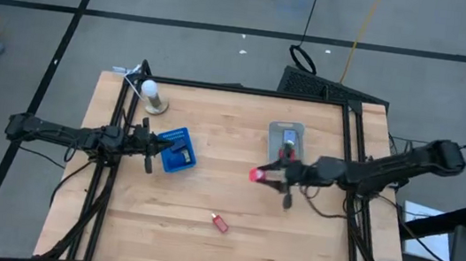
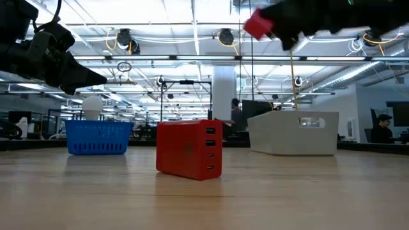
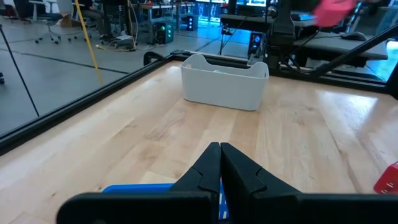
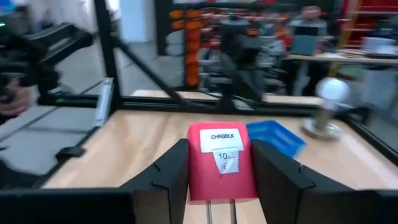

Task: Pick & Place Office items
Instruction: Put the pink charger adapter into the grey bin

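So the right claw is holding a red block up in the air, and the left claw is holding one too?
Only half right. The right gripper does hold a red rectangular charger block aloft, but the left wrist view shows the left gripper shut on nothing, above the blue plastic basket.

Two red blocky office items visible outside the white bin. One red charger block (image 4: pixel 222 160), white label reading "CHRGBLK" on its face, is clamped between the right gripper (image 1: pixel 265 175) fingers and held in the air above the table's middle, near the white bin (image 1: pixel 287 135). A second red charger block (image 2: pixel 189 149), with a column of ports on one face, stands upright on the wood near the table's front edge, well apart from the blue basket (image 1: pixel 178 150).
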